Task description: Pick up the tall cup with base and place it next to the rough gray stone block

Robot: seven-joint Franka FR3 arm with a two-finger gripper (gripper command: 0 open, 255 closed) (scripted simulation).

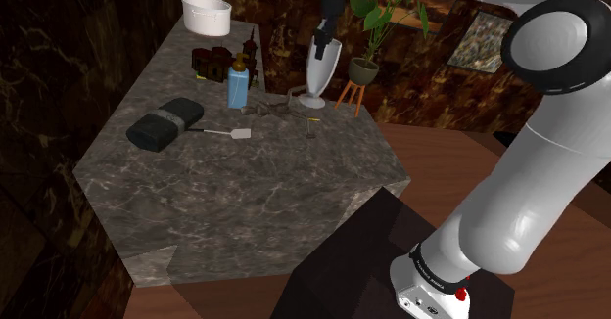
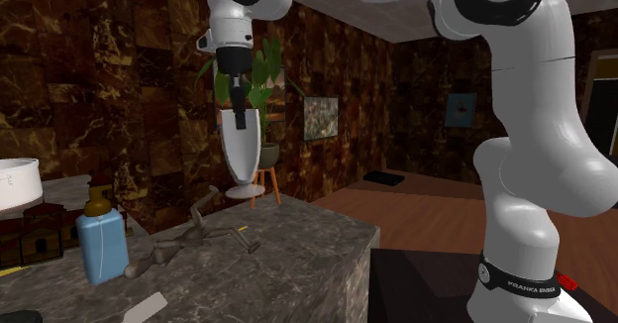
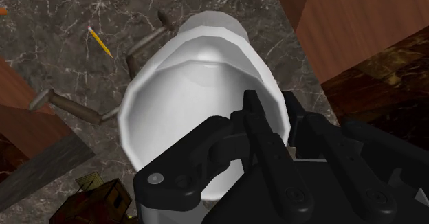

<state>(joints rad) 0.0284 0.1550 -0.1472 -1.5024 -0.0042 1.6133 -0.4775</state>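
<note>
Gripper [image 2: 239, 113] clamps rim of tall white cup [image 1: 315, 68], one finger inside, so you can carry it upright from far counter [image 1: 245, 190] edge to gray block [image 1: 164, 123].

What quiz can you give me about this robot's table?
1. True or false: the bottle lies flat.
2. What does the gripper clasp? A: the rim of the cup. B: a spoon. C: a ball.
3. Fill in: the spatula lies on the table and the cup is just above it; the one nearer the block is the ___.
Key: 1 false, it stands upright. 2 A. 3 spatula.
</note>
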